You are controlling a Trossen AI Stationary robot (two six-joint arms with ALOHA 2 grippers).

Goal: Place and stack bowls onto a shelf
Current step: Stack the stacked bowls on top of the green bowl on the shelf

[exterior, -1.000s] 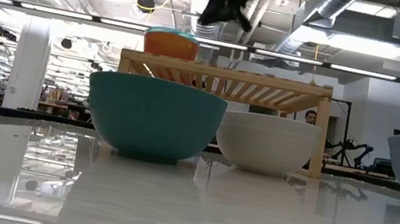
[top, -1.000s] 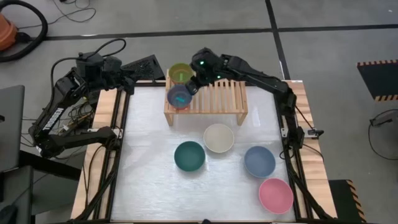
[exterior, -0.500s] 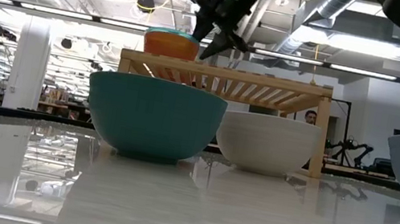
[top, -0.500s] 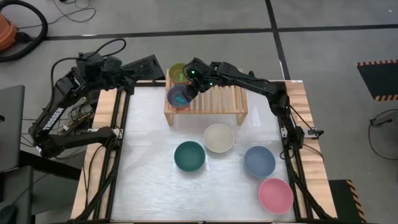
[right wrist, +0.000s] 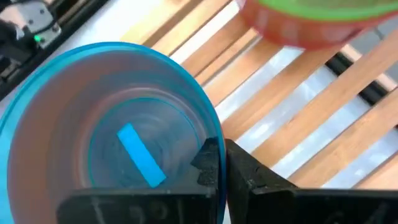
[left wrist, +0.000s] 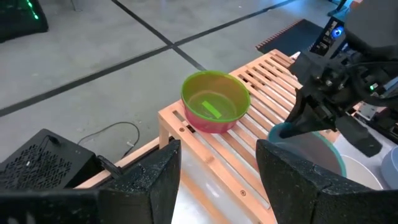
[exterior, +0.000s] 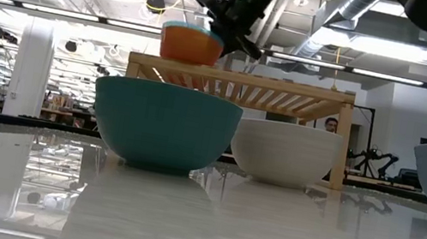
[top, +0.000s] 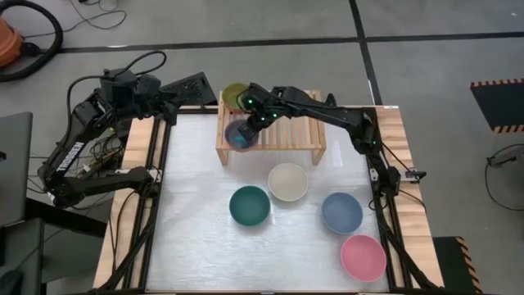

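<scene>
Altogether, eight bowls are accounted for. Four larger ones stand apart, mouths up, on the white table (top: pixel 196 205): a dark teal bowl (top: pixel 249 206), a cream white bowl (top: pixel 287 181) just at its 1 o'clock, a slate blue bowl (top: pixel 341 212) and a light pink bowl (top: pixel 363 256) at the 5 o'clock corner. The four smaller ones are nested in two pairs at the 9 o'clock end of the slatted shelf (top: pixel 286 129), whose long axis runs from 9 to 3 o'clock. A lime green bowl (left wrist: pixel 215 99) is seated in a magenta bowl (left wrist: pixel 208 126) at the shelf's 11 o'clock corner. A cyan bowl (right wrist: pixel 112 130) is nested in an orange-red bowl (exterior: pixel 192 45); a cyan label is seen on its floor. This pair is tilted, above the shelf's 9 o'clock front corner, its rim pinched between the closed fingers of the right gripper (top: pixel 252 120); whether it touches the slats cannot be told. The left gripper (left wrist: pixel 217 180) is held off the table's 11 o'clock corner, facing the shelf, its fingers spread and holding nothing.
</scene>
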